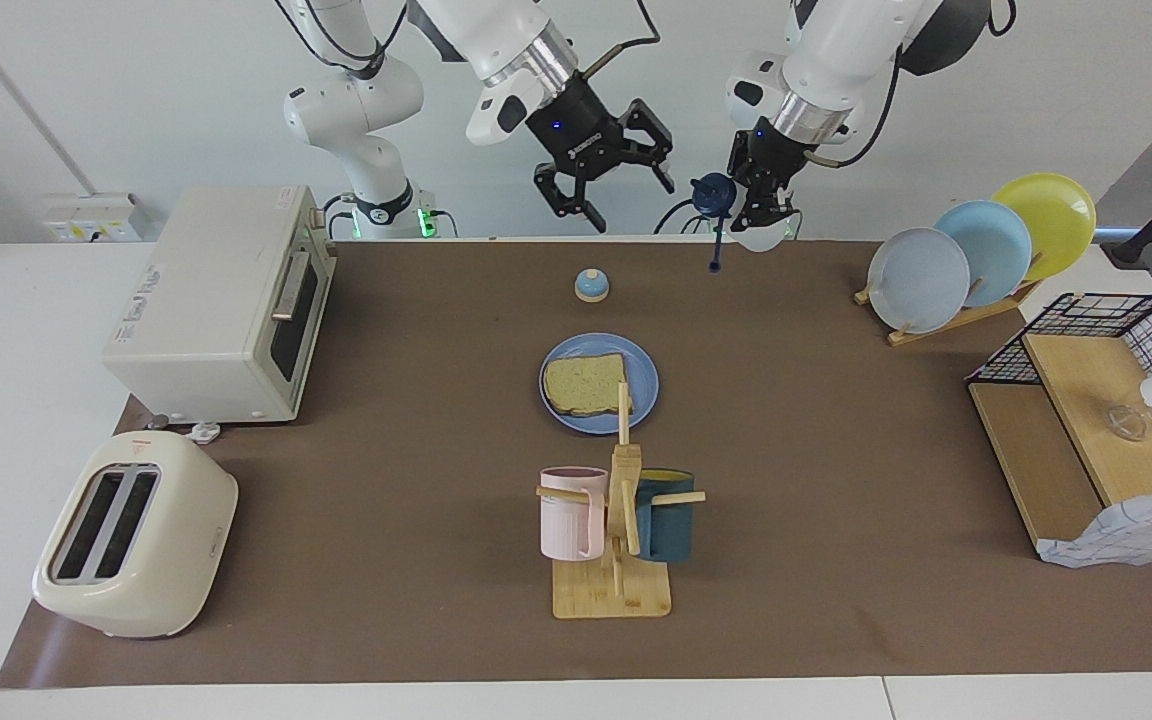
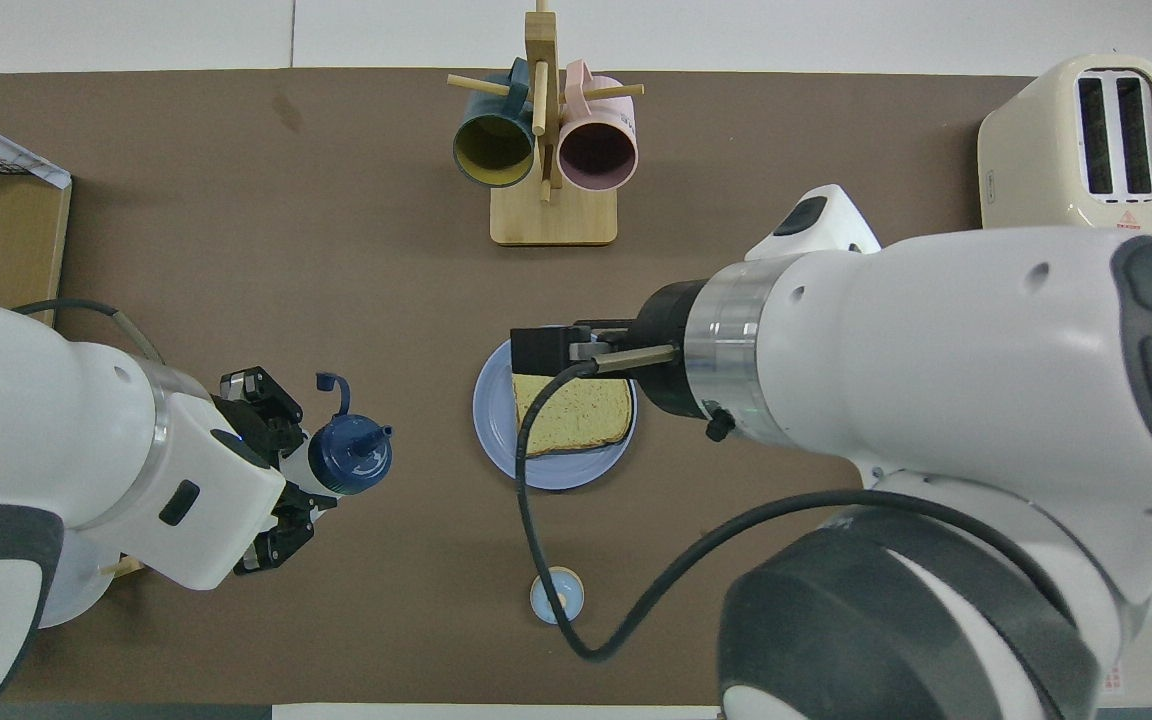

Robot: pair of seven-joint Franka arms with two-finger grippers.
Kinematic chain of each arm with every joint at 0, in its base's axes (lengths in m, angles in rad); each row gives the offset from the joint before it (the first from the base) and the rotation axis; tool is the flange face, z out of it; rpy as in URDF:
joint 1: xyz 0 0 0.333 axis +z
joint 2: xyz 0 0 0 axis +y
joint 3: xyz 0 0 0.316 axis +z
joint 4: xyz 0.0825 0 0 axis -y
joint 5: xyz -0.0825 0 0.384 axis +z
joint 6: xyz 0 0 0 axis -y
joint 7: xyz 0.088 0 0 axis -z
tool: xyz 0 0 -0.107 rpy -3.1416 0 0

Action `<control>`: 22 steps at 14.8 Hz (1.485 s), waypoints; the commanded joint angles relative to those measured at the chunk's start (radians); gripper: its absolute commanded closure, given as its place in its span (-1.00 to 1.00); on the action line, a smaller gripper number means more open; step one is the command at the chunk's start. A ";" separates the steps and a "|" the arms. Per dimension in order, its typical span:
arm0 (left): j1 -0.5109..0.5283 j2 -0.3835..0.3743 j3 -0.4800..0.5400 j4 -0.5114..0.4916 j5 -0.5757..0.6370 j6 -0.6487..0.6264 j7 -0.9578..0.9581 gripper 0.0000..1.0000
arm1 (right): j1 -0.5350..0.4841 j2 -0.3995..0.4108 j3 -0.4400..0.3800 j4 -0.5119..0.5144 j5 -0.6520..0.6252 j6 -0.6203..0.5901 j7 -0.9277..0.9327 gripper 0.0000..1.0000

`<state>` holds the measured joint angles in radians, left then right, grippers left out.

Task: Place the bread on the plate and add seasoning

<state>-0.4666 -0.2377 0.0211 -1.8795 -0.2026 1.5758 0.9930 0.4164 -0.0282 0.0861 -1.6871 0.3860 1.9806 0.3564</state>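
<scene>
The bread lies flat on the blue plate in the middle of the brown mat. Above the far side of the plate hangs my right gripper, open with nothing between its fingers; in the overhead view its arm covers one edge of the plate. My left gripper is shut on the seasoning, a white bottle with a navy cap. It is held tilted in the air, cap loop dangling, over the mat beside the plate toward the left arm's end.
A small blue-domed bell sits between the plate and the robots. A mug tree stands farther out. A toaster oven and toaster are at the right arm's end; a plate rack and wire shelf at the left arm's.
</scene>
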 commanded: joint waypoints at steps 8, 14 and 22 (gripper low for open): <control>-0.010 -0.009 -0.101 0.016 0.132 0.013 -0.195 0.34 | -0.338 -0.045 0.011 -0.026 -0.240 -0.347 -0.140 -1.00; -0.015 0.043 -0.133 0.043 0.209 0.007 -0.249 0.39 | -0.337 0.048 -0.042 0.147 -0.372 -0.508 -0.148 -1.00; -0.026 0.141 -0.193 0.108 0.328 0.007 -0.344 0.43 | -0.367 0.091 -0.084 0.251 -0.420 -0.628 -0.275 -1.00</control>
<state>-0.4773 -0.1363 -0.1645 -1.8238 0.0834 1.5865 0.6789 0.0708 0.0495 0.0185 -1.4638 -0.0202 1.3768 0.1433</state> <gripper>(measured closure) 0.652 0.000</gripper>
